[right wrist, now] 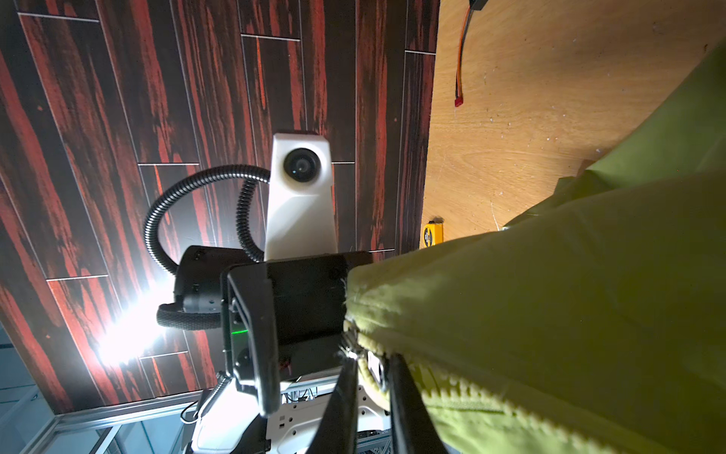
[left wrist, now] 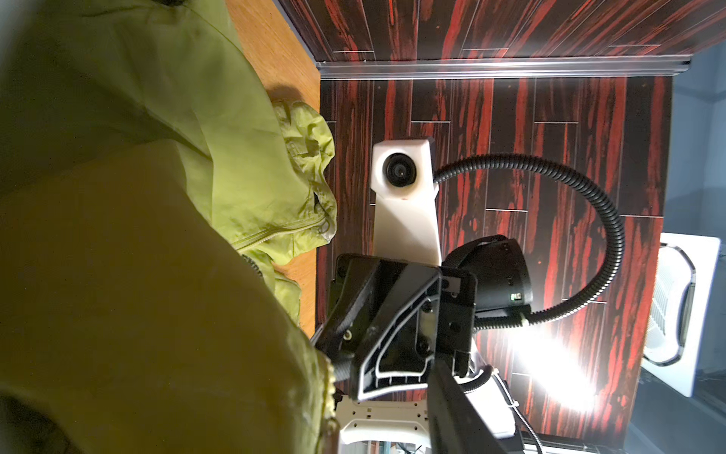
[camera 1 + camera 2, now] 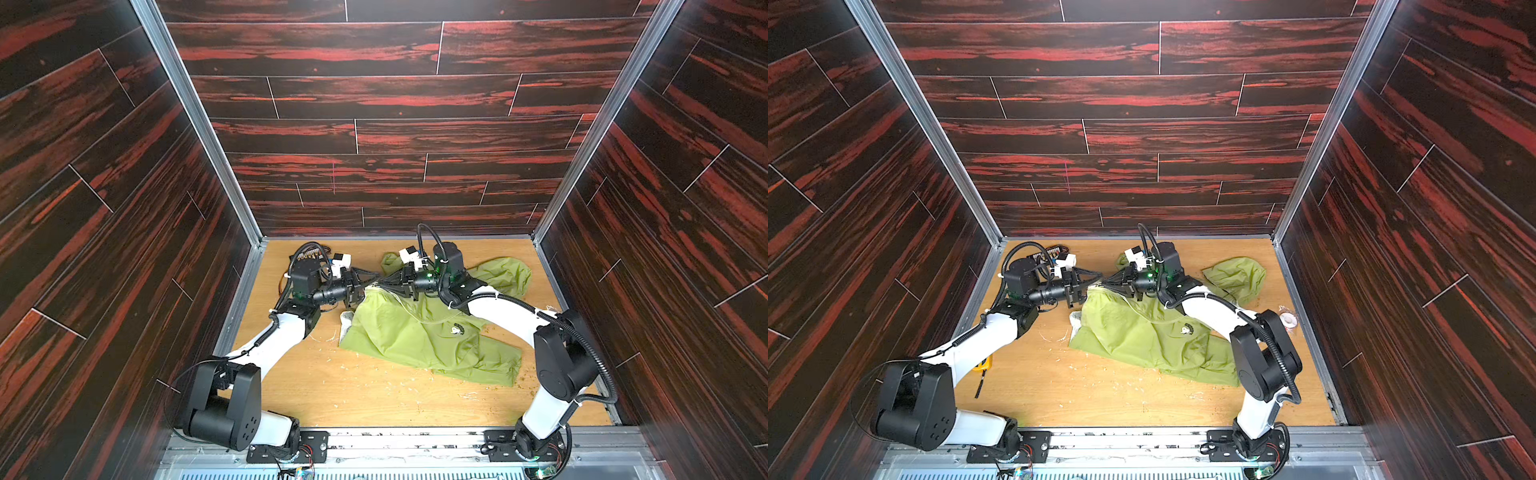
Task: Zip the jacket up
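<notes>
The lime-green jacket point(image 3: 415, 336) point(image 3: 1133, 332) lies crumpled on the wooden floor, its dark chest logo point(image 3: 457, 330) facing up. One edge of it is lifted to where both grippers meet tip to tip. My left gripper point(image 3: 365, 287) point(image 3: 1095, 286) is part open at the raised jacket edge. In the left wrist view the fabric point(image 2: 157, 275) hides one finger and the other finger point(image 2: 455, 408) shows. My right gripper point(image 3: 384, 285) point(image 1: 371, 363) is shut on the silver zipper slider point(image 1: 377, 371), with pale zipper teeth point(image 1: 471, 393) trailing away.
The hood point(image 3: 505, 274) spreads at the back right. A tape roll point(image 3: 1287, 319) sits by the right wall and a yellow object point(image 3: 984, 363) by the left arm. Loose wires point(image 3: 311, 251) lie in the back left corner. Dark panelled walls enclose the floor.
</notes>
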You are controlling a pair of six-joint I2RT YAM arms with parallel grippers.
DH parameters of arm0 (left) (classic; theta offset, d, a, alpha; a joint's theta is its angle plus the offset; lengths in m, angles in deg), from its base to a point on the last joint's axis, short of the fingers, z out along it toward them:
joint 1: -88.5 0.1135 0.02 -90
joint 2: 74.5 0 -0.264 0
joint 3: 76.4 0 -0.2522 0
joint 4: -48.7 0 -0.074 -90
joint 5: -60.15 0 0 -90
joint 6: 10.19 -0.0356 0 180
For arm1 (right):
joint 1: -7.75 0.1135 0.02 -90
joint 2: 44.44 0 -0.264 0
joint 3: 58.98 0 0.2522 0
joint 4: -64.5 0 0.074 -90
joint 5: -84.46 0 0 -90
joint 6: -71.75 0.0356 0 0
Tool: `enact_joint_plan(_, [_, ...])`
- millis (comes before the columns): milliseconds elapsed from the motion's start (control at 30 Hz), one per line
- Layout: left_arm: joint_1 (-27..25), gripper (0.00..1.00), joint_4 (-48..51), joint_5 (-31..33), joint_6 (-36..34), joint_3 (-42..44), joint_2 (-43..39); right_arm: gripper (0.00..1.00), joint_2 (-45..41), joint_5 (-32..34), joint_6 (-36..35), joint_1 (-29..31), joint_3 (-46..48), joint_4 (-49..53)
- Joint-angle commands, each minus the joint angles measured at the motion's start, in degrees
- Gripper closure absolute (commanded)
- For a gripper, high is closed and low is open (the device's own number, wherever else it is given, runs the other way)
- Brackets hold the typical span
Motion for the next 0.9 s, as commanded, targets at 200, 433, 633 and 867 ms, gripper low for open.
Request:
enact_joint_plan(200, [-0.9,0.55,4.4,-0.1,-4.7,-2.6,0.4,0.82,0.5,-2.4,-0.4,1.1,-0.9,-0.4])
enact_joint_plan(433, [-1.0,0.56,6.1,-0.4,-6.3,-3.6,1.2,0.83,0.2,-2.6,-0.1,1.1,-0.4,-0.7])
enact_joint_plan(633, [-1.0,0.57,7.5,-0.4,-7.5,-4.1,1.6,0.83,-0.2,-2.5,0.2,1.1,0.4,-0.9])
enact_joint_plan(867, [-1.0,0.57,7.6,-0.4,-7.6,-4.4,1.4,0.83,-0.1,-2.7,1.1,1.1,1.3,-2.3])
